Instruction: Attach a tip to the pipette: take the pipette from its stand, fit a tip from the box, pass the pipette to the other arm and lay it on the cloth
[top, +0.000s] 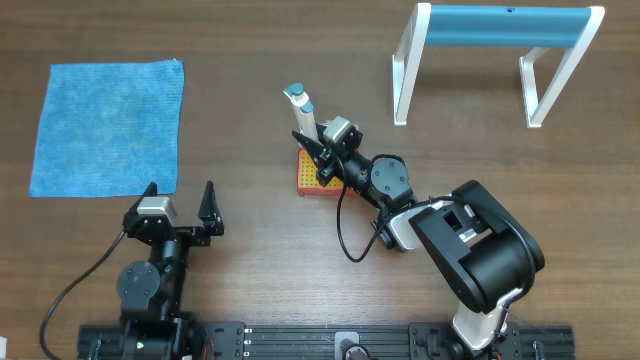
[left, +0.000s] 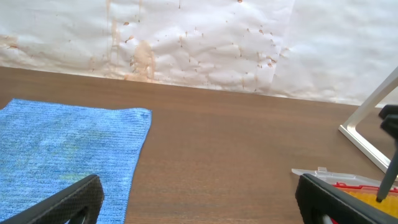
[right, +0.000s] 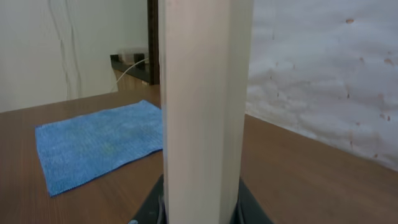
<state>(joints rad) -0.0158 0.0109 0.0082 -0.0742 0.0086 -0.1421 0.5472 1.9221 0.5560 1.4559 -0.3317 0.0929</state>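
The left gripper (top: 180, 192) sits nearest the arm bases, fingers spread wide and holding nothing, just short of the blue cloth (top: 108, 128). Farther out, the right gripper (top: 316, 148) is clamped on the pipette (top: 299, 104), which stands upright between its fingers above the tip box (top: 307, 180). The stand (top: 500, 25) lies well beyond, at the far right.

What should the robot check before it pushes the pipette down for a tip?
1. Pipette off the stand, held in the right gripper: ok.
2. Pipette lined up over a tip in the tip box: cannot tell.
3. Tip already fitted: cannot tell.
4. Left gripper open for the handover: ok.
5. Cloth flat, nothing on it: ok.
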